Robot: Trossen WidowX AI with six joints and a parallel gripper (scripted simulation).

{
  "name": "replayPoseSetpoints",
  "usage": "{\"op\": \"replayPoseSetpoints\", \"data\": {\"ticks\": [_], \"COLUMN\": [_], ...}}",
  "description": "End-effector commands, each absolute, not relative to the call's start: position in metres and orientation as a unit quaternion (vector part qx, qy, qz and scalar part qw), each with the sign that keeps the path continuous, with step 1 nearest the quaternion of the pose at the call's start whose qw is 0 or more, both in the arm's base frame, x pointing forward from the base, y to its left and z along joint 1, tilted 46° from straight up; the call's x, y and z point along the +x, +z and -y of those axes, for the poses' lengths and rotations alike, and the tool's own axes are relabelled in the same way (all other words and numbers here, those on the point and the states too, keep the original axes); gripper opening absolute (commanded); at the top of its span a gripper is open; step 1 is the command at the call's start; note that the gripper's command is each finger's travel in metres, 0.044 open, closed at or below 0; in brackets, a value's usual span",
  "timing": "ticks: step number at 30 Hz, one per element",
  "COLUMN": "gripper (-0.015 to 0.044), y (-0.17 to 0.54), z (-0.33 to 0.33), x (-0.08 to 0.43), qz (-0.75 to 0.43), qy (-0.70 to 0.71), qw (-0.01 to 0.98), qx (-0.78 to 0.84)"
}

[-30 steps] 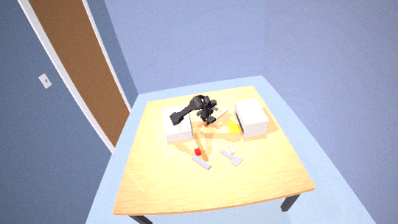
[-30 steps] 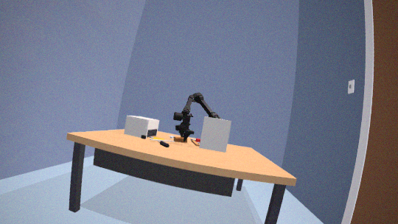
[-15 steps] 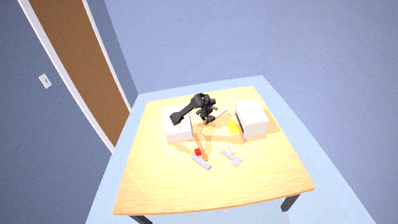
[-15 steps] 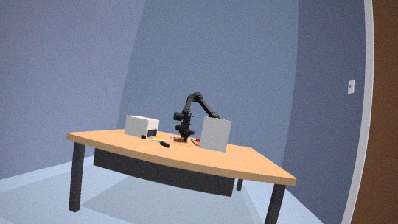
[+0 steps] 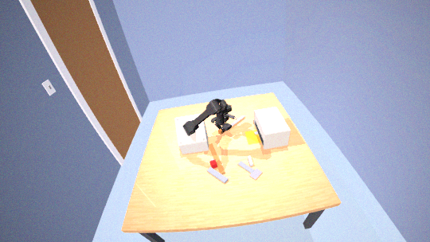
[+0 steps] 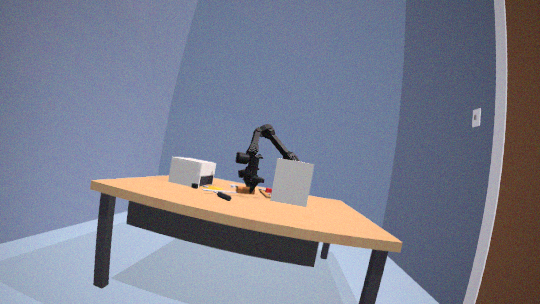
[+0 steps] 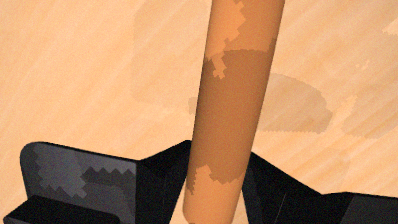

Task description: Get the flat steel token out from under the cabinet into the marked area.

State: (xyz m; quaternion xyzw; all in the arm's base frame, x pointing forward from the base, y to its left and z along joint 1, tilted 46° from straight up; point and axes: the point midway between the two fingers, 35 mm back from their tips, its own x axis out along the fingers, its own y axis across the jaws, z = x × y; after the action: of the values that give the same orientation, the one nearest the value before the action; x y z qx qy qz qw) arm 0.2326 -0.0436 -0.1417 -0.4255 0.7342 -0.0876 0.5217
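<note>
Top: we see the yellow patch [image 5: 252, 138] [image 6: 214, 188] before the white cabinet [image 5: 274, 127] [image 6: 192, 171]; token's whereabouts we cannot tell | exterior: our fingers [image 5: 226, 127] [image 6: 252, 183] point down near the desk [image 5: 235, 207] [image 6: 250, 220] | wrist: we grip an orange-brown rod [image 5: 220, 131] [image 6: 243, 190] [image 7: 232, 105], fingers partly open around it

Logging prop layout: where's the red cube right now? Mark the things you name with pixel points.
Top view: the red cube [image 5: 213, 164] [image 6: 269, 190] sits on the table's near half, left of centre, just above the grey bar [image 5: 217, 175].
</note>
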Motion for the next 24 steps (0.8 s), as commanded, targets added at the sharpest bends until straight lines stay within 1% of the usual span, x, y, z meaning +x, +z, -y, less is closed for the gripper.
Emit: {"op": "replayPoseSetpoints", "data": {"ticks": [1, 24], "gripper": [0.0, 0.0], "y": [-0.145, -0.164], "z": [0.036, 0.017], "x": [0.237, 0.235], "qz": [-0.731, -0.73], "qy": [-0.086, -0.085], "qw": [0.528, 0.529], "qx": [-0.424, -0.424]}}
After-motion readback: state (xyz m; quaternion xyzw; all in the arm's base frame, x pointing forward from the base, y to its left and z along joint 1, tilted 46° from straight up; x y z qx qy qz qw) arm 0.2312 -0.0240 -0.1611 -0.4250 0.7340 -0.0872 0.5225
